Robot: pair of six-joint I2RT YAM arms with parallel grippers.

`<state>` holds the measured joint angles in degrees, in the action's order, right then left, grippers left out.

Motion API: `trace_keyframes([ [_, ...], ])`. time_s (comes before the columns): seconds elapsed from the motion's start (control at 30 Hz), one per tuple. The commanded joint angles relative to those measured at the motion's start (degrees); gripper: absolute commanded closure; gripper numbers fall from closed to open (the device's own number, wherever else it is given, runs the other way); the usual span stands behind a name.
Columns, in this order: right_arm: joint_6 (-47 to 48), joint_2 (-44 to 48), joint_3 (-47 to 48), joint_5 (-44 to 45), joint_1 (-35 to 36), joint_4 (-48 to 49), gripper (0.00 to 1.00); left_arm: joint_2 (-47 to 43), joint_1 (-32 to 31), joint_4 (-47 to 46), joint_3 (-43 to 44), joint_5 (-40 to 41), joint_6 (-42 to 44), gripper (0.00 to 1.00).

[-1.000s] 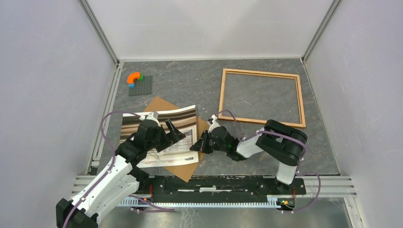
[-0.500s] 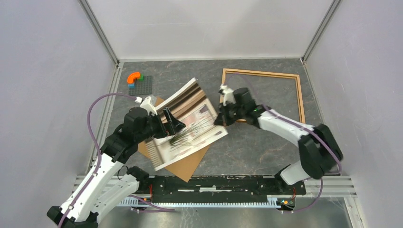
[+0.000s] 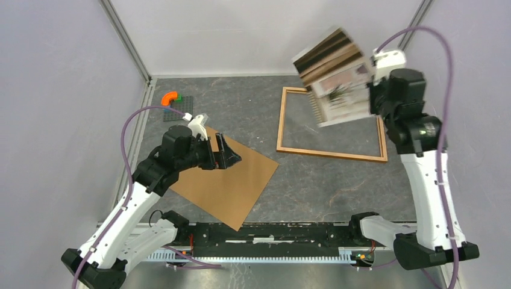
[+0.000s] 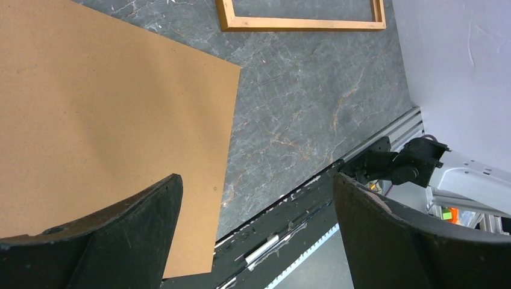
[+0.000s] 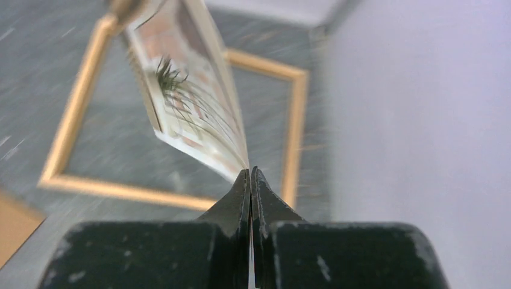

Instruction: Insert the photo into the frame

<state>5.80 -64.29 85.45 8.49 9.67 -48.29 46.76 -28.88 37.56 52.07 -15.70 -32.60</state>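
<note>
Right tool (image 3: 370, 91): clamped shut on one edge of the photo and raised high over the far right part of the counter (image 3: 253, 108).
Photo (image 3: 335, 73): hangs in the air from the right tool, tilted and blurred. In the top view it overlaps the far right corner of the frame; the right wrist view shows it above the frame, not lying in it.
Frame (image 3: 330, 152): lies flat at the far right of the counter, and grey counter shows through its opening.
Left tool (image 3: 220, 155): jaws spread wide with nothing between them, hovering well above the backing board.
Backing board (image 3: 236, 180): plain brown, flat on the counter left of centre, turned corner-on, apart from the frame.
Orange block (image 3: 170, 97): sits on a grey baseplate (image 3: 181, 111) at the far left.
</note>
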Motion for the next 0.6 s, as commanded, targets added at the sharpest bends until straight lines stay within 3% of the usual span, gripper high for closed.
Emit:
trace_keyframes([
  [0.0, 3.71, -0.78, 14.11, 34.2, -0.06, -5.23, 1.0, -0.01, 0.0, -1.98, 2.46, -2.06, 4.21, 0.0],
  [0.1, 5.84, -0.73, 15.55, 39.5, -0.02, -2.36, 1.0, 0.24, -0.03, -2.29, 2.01, -2.81, 4.4, 0.0],
  [0.27, 5.89, -3.29, 8.11, 49.54, 1.79, -1.02, 1.0, 0.93, -0.58, -3.43, 1.02, -4.04, 4.19, 0.0],
  [0.43, -2.38, -7.79, -2.34, 52.58, 6.14, -3.59, 1.0, 2.34, -0.65, -4.37, 1.41, -5.27, 3.93, 0.0],
  [0.57, -13.2, -14.21, -7.67, 54.61, 14.09, -8.31, 1.0, 3.25, -0.64, -4.05, 1.46, -4.69, 4.48, 0.0],
])
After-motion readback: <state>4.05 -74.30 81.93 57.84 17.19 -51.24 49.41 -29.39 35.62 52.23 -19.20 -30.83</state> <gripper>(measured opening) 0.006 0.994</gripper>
